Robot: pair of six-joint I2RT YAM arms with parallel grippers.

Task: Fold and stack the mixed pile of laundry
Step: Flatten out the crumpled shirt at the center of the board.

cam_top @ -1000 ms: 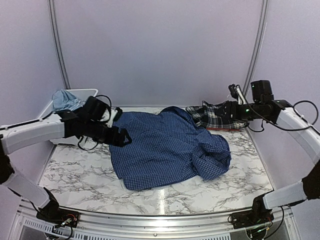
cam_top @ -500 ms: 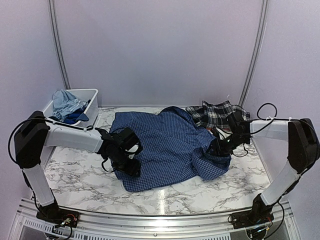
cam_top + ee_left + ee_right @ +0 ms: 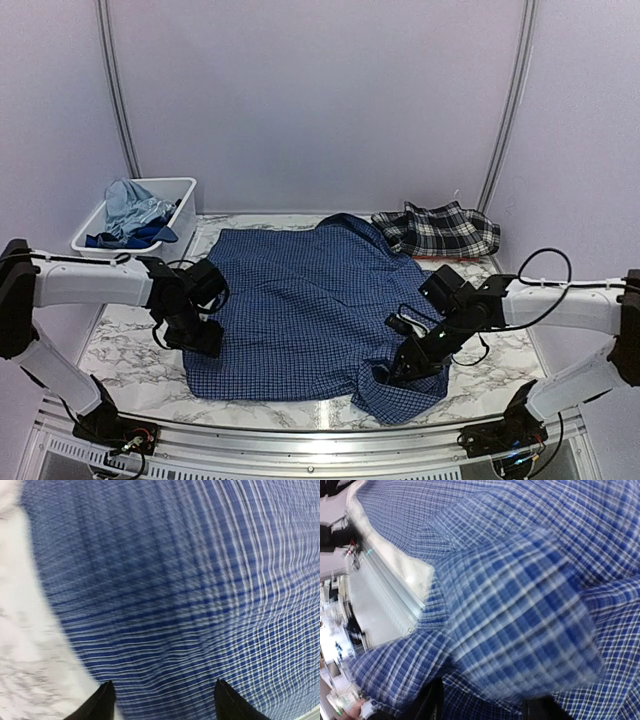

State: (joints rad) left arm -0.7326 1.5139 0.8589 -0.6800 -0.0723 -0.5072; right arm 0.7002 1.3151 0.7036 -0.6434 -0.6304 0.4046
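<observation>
The navy small-check button shirt (image 3: 300,305) lies spread across the middle of the marble table (image 3: 120,355), its lower right corner rumpled and hanging toward the near rail. Treat it as light, limp cloth: it will sag, drag and crease wherever you leave it unsupported, and it should slide easily on the smooth top. Take hold at the hems, seams or corners, never mid-panel, so that each pull carries a whole edge.

Your left gripper (image 3: 195,335) sits low on the shirt's left edge, at centre left of the overhead view, forearm reaching in nearly level from the left. In the left wrist view its fingers (image 3: 106,702) stand apart with flat cloth showing between them, so nothing looks pinched there.

Your right gripper (image 3: 392,372) is at lower right, elbow bent, wrist angled down into the rumpled corner. Its fingers (image 3: 434,700) have a bunched fold filling the gap, but they are open, not clamped on the shirt.

The black-and-white plaid piece (image 3: 440,228) waits at upper right. The light blue T-shirt (image 3: 130,200) and royal blue garment (image 3: 135,238) sit in the white bin (image 3: 188,208) at upper left.
</observation>
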